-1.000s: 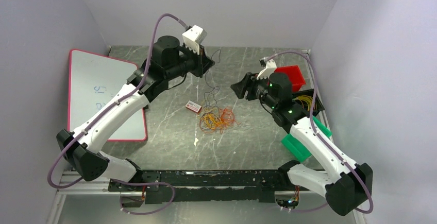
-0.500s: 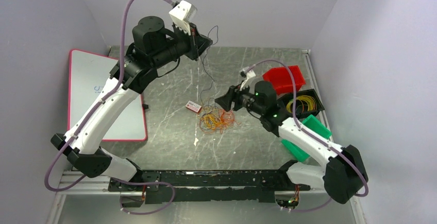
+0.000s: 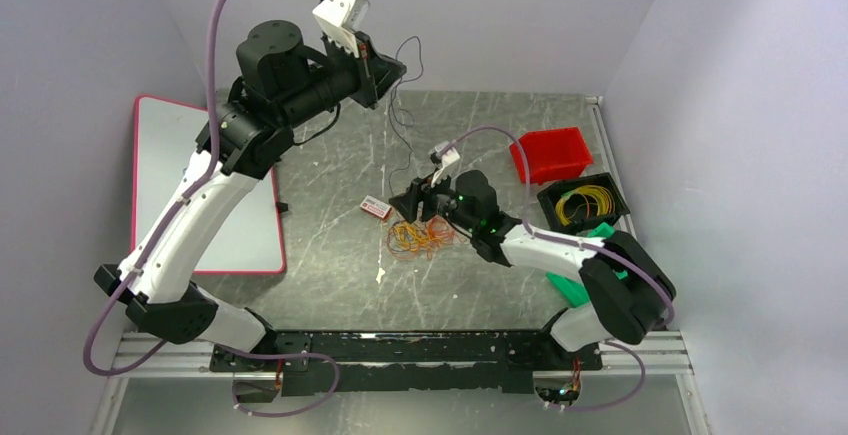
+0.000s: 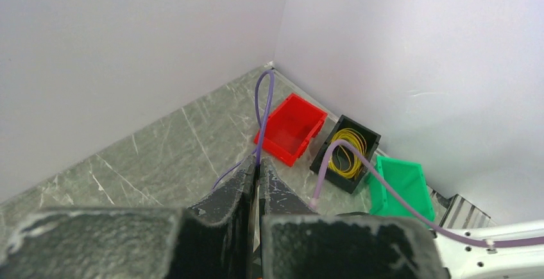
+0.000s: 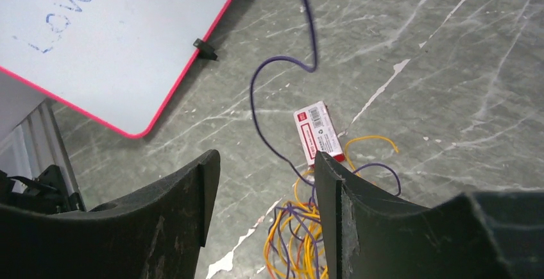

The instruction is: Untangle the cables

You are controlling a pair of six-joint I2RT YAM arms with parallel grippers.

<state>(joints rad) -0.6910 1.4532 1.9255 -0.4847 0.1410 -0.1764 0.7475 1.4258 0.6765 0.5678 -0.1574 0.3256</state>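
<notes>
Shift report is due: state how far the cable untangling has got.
Done: yellow wires coiled in the black bin. In hand: the left pincer, shut, holds one purple wire raised from the pile; the right pincer hangs open over it. Left: the orange and purple pile, not yet separated.

The left tool (image 3: pixel 388 70) has risen, drawing the purple wire (image 3: pixel 398 130) up so that more of it hangs clear of the bench (image 3: pixel 330 247). The right tool (image 3: pixel 412 200) has left the red bin (image 3: pixel 550 155) and come down leftward, fingers spread, low over the wire pile (image 3: pixel 420 237). The black bin (image 3: pixel 585 205) is now uncovered.
</notes>
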